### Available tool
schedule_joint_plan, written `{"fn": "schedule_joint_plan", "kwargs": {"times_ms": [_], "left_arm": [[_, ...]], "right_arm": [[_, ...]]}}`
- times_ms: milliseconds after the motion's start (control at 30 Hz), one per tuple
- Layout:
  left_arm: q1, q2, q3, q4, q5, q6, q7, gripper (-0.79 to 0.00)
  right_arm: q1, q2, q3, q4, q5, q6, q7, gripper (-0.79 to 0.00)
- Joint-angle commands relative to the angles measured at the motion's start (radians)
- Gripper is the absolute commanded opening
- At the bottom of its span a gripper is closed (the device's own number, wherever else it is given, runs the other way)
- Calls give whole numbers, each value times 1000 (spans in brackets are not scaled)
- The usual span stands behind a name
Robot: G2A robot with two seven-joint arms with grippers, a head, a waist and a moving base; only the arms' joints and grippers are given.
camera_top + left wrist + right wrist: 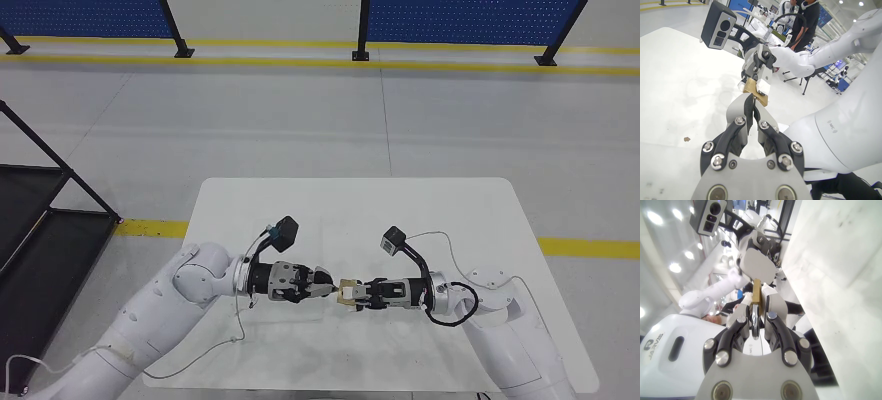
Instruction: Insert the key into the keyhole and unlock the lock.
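Left wrist view: left fingers (pixel 734 110) are pinched shut on the key (pixel 754 101), its tip meeting the lock (pixel 753 89), which the right fingers (pixel 763 86) clamp above the desk (pixel 677 75). Keep the key square to the keyhole, push straight, then twist gently.

We see a grey floor (pixel 300 120) around a white table (pixel 400 210). At twelve o'clock blue panels (pixel 460 18) stand beyond a yellow line (pixel 300 62); at nine o'clock a black rack (pixel 40 235) stands near the table.
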State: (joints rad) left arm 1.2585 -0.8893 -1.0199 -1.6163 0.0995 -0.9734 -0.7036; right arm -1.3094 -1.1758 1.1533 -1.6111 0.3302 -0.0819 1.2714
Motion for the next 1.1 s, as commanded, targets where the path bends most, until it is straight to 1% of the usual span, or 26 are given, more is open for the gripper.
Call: {"fn": "schedule_joint_plan", "kwargs": {"times_ms": [0,267,600,1067], "left_arm": [[11,0,-12,-13,55,-3,31,-785],[49,-4,-36,-50,210,-16,130,-785],[93,-9,-75,-85,358,-16,270,-785],[141,-10,-108,-146,522,5,360,-785]], "right_arm": [[0,0,0,0,0,0,0,-785],[0,0,0,0,0,0,0,-785],[0,0,0,0,0,0,0,-785],[0,0,0,0,0,0,0,-785]]}}
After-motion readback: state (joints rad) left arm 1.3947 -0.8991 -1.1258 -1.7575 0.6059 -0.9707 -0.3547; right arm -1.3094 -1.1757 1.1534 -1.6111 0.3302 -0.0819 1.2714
